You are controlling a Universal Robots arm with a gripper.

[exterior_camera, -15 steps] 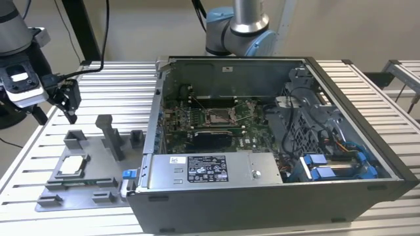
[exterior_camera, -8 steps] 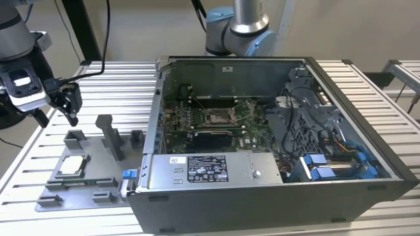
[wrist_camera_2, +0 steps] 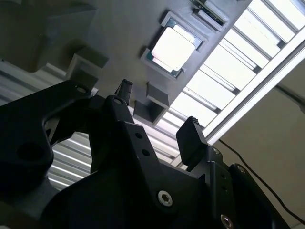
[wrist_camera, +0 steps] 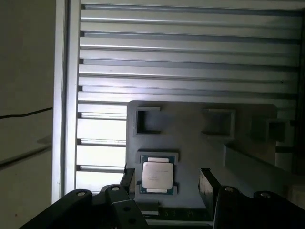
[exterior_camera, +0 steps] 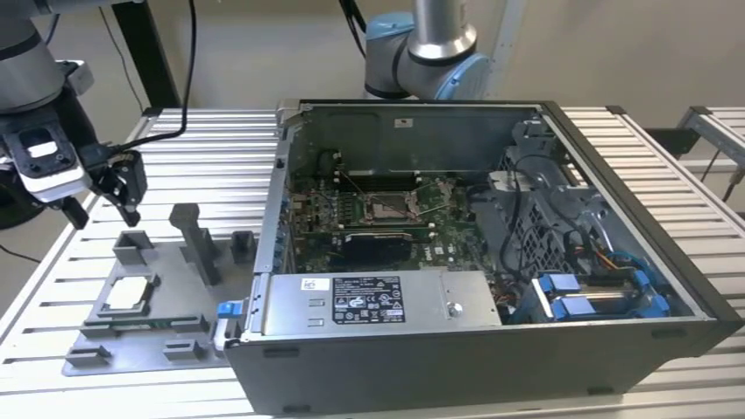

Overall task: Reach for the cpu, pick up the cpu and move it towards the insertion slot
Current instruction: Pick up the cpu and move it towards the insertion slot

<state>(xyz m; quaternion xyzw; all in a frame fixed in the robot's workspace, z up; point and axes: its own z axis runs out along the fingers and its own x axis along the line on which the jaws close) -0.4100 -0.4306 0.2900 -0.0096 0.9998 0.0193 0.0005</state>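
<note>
Cpu well below parted hand

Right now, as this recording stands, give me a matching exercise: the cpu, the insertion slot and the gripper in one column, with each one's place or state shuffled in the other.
Column 1
1. cpu
2. insertion slot
3. gripper

Column 2
A. open, holding nothing, hovering above the grey fixture plate
B. on the green circuit board inside the computer case
C. lying flat in a pocket of the grey fixture plate

Pairs: 1-C, 2-B, 3-A
</note>
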